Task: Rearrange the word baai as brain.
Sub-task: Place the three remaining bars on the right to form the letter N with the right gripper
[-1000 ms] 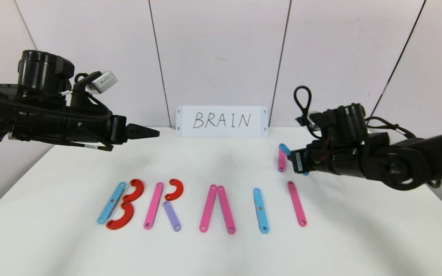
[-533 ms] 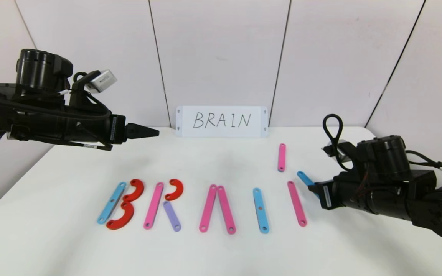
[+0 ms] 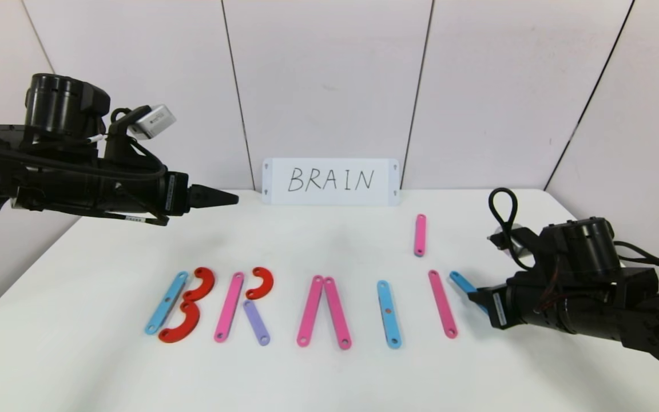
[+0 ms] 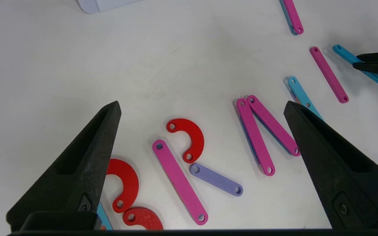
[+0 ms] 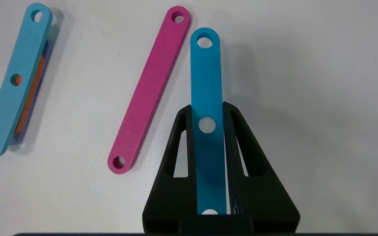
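Note:
The strip letters lie in a row on the white table (image 3: 329,377): a blue bar (image 3: 166,302) with two red C-curves (image 3: 201,284), a pink bar (image 3: 229,307) with a red curve (image 3: 261,282) and a purple bar (image 3: 256,323), two pink bars (image 3: 310,311) meeting at the top, a blue bar (image 3: 389,314), and a lone pink bar (image 3: 442,304). My right gripper (image 3: 472,294) is shut on another blue bar (image 5: 207,82), low over the table just right of that pink bar (image 5: 149,88). My left gripper (image 4: 202,106) is open, high at the back left (image 3: 232,199).
A white card (image 3: 330,181) with handwritten BRAIN stands against the back wall. A spare pink bar (image 3: 420,235) lies behind the row at the right. The table's right edge is close behind the right arm.
My right gripper has carried the blue bar from beside the spare pink bar forward, rightward and down to the right end of the row. The left arm has not moved.

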### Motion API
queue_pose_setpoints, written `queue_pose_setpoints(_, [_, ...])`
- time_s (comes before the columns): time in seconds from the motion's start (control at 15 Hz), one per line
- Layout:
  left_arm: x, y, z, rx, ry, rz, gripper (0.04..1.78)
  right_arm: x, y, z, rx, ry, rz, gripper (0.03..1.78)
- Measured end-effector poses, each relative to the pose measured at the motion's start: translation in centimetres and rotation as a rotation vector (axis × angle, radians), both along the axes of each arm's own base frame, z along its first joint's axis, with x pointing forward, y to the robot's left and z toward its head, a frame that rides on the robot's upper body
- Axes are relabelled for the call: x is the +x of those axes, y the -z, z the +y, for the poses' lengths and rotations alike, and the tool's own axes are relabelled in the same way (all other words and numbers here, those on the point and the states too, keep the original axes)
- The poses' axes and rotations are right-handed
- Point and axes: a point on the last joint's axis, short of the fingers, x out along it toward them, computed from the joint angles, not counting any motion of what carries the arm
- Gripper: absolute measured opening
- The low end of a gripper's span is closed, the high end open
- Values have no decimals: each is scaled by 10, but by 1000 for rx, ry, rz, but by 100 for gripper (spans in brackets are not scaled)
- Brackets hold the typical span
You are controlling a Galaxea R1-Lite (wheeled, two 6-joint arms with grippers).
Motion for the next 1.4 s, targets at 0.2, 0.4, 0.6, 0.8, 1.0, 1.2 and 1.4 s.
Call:
queue_pose_setpoints(0.2, [0, 0, 0, 0, 0, 1, 174, 6, 2, -7, -19, -22, -27, 28])
queue_pose_setpoints(0.4, [1, 1, 0, 1, 0, 3, 174, 11, 6, -11, -22, -64, -50, 28])
queue_pose_setpoints(0.6, [1, 1, 0, 1, -1, 4, 174, 13, 13, -13, -18, -77, -32, 28])
queue_pose_setpoints(0.8, [1, 2, 0, 1, 0, 5, 174, 16, 18, -13, -22, -83, -18, 28])
queue_pose_setpoints(1.0, [1, 1, 0, 1, 0, 5, 174, 18, 20, -10, -23, -91, -13, 28])
queue_pose_setpoints(1.2, [1, 1, 0, 1, 0, 5, 174, 20, 21, -8, -22, -97, -14, 28])
queue_pose_setpoints(1.4, [1, 1, 0, 1, 0, 5, 174, 22, 21, -7, -22, -100, -16, 28])
